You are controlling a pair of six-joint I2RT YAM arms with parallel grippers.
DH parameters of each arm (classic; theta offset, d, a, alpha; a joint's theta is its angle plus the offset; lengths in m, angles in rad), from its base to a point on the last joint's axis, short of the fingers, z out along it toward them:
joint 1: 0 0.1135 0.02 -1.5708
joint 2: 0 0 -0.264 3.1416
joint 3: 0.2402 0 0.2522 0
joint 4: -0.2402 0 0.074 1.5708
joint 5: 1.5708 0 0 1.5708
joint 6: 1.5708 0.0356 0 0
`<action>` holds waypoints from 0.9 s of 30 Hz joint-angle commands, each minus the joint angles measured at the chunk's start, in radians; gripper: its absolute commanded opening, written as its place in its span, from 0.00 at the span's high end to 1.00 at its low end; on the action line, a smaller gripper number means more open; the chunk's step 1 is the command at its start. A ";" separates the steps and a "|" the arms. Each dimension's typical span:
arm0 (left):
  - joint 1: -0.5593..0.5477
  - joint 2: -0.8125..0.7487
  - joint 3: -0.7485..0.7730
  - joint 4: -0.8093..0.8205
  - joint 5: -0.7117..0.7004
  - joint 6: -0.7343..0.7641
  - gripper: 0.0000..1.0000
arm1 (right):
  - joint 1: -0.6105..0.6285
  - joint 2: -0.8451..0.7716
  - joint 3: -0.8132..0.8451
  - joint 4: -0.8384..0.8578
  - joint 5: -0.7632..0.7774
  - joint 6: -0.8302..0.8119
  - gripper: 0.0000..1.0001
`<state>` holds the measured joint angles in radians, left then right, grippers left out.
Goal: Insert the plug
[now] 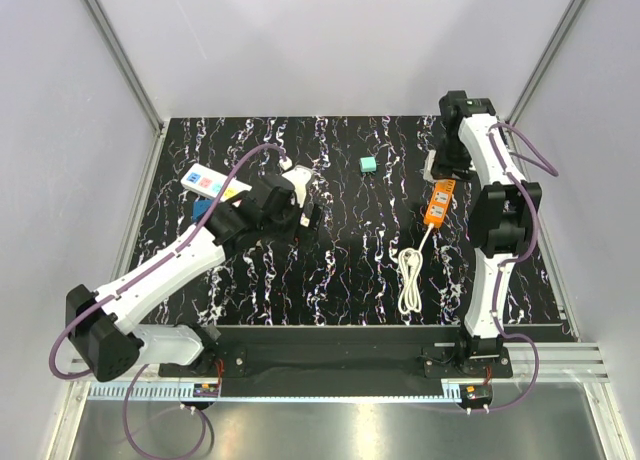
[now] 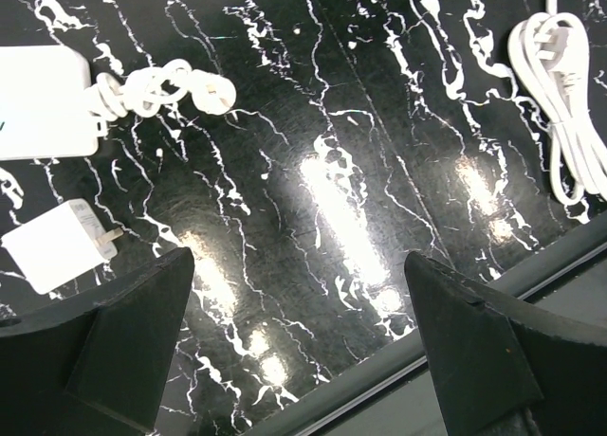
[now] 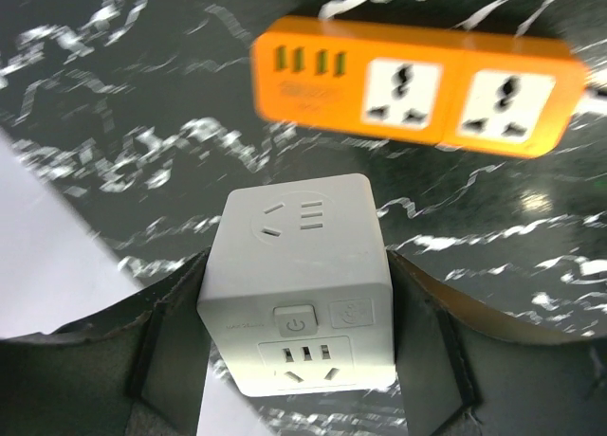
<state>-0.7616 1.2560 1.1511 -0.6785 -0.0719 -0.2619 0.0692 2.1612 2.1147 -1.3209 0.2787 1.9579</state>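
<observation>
In the top view the black marbled table (image 1: 350, 260) is boxed by pale walls (image 1: 70, 130) at the left, top and right of the frame. The widest bare stretch is mid-frame, between the left gripper (image 1: 306, 216) and the orange power strip (image 1: 438, 202). Only a teal cube (image 1: 368, 164) sits there, towards the top. The power strip lies near the table's right edge, with the right arm (image 1: 495, 210) above that side and a coiled white cable (image 1: 410, 278) just below the strip. A white strip with coloured buttons (image 1: 208, 184) lies by the left edge.

The right wrist view shows what the arm hides from above. The right gripper (image 3: 299, 341) is clenched on the plug (image 3: 299, 275), a white cube pinched between both fingers at lower centre. The orange strip's sockets cross the top of that frame, apart from the cube.

In the left wrist view the left gripper's fingers (image 2: 133, 332) are spread wide with nothing between them. A small white charger (image 2: 57, 245) with prongs lies just beside the left finger. A white block (image 2: 43, 99) with a bundled cord sits at upper left. The table's edge cuts across the lower right corner.
</observation>
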 commanded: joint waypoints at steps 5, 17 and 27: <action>0.001 -0.044 -0.010 0.016 -0.037 0.020 0.01 | -0.003 -0.017 -0.056 -0.284 0.060 0.222 1.00; 0.002 -0.044 -0.008 0.014 -0.045 0.024 0.01 | -0.034 0.003 -0.078 -0.305 0.073 0.180 1.00; 0.002 -0.041 -0.004 0.013 -0.045 0.026 0.01 | -0.040 -0.012 -0.133 -0.302 0.044 0.177 1.00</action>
<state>-0.7616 1.2388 1.1469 -0.6872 -0.0910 -0.2569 0.0288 2.1742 1.9873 -1.3289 0.2966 1.9621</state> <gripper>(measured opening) 0.987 0.706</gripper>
